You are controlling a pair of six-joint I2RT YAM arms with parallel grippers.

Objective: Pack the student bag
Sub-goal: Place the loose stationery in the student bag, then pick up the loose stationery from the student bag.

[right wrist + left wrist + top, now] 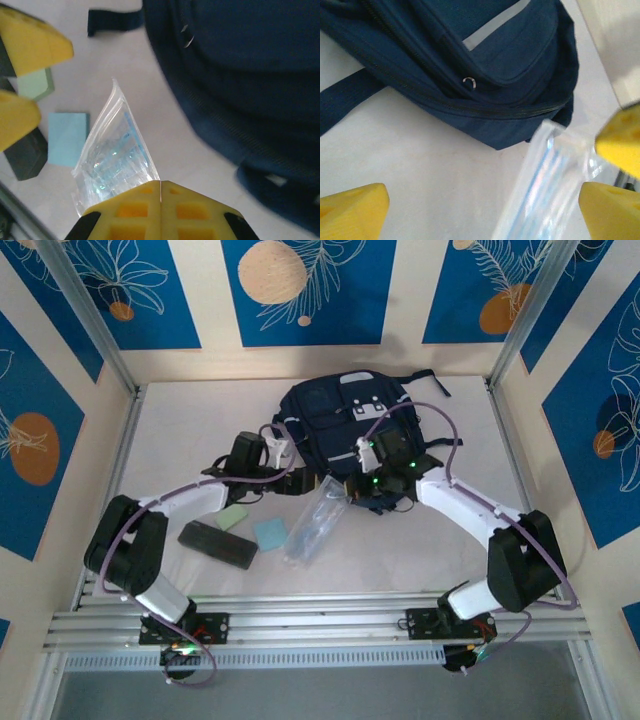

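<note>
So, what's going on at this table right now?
Two robot arms are packing a backpack. The right tool is shut on one end of a clear plastic pouch just in front of the backpack. The left tool is open beside the pouch, holding nothing. A green pad, a blue pad and a black case lie on the table, not yet packed.

No writing is legible, not even on the student bag [330, 418].

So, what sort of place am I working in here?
Probably a lab test cell rather than a classroom: aluminium frame posts, blue printed wall panels closing in a white table, and a metal mounting rail along its near edge.
</note>
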